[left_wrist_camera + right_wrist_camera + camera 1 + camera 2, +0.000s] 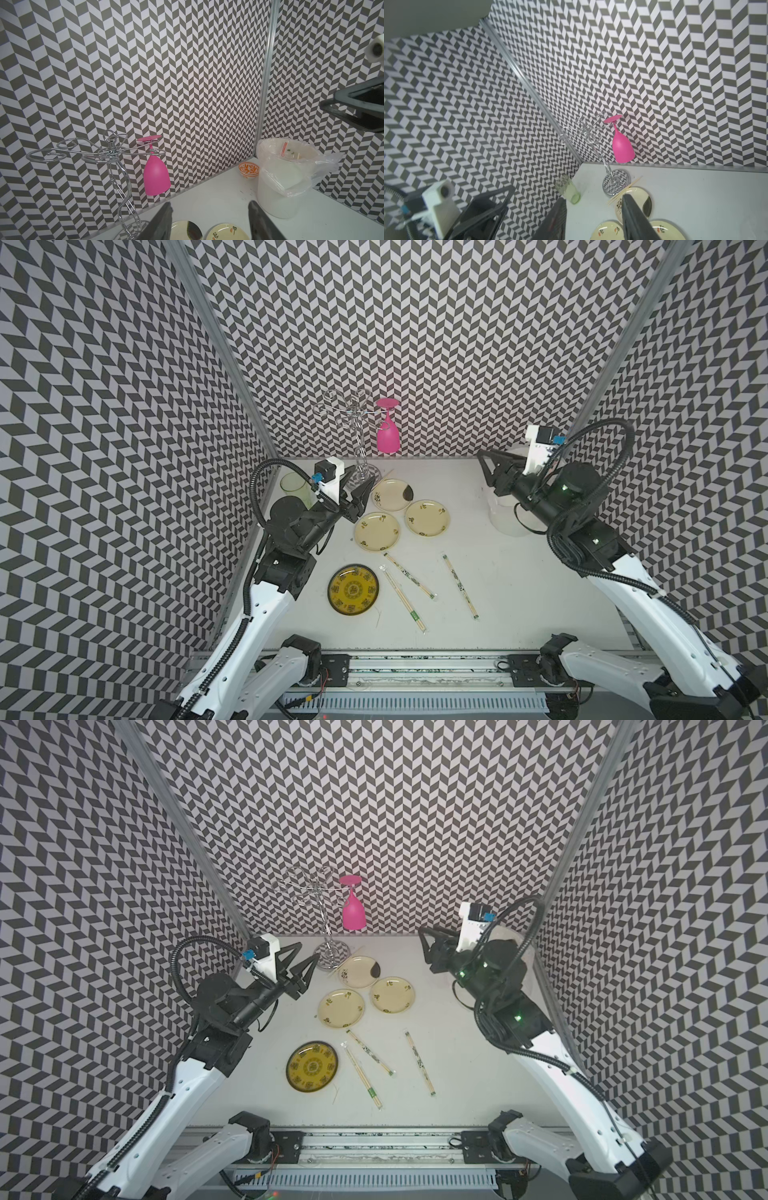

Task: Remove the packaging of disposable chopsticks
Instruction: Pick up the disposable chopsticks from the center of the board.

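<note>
Top views are showing three pairs of chopsticks (460,586) lying in their sleeves (404,597) on the table (540,593), near the plates (377,531). One bare pair (633,184) is leaning on the far plate (390,499). Above, the left gripper (309,951) and right gripper (423,944) are hovering with jaws spread, holding nothing.

goblet (388,435) — pink | walls (415,344) — grey-white chevron | plate (353,589) yellow-black | sleeve (403,599) green band
</note>
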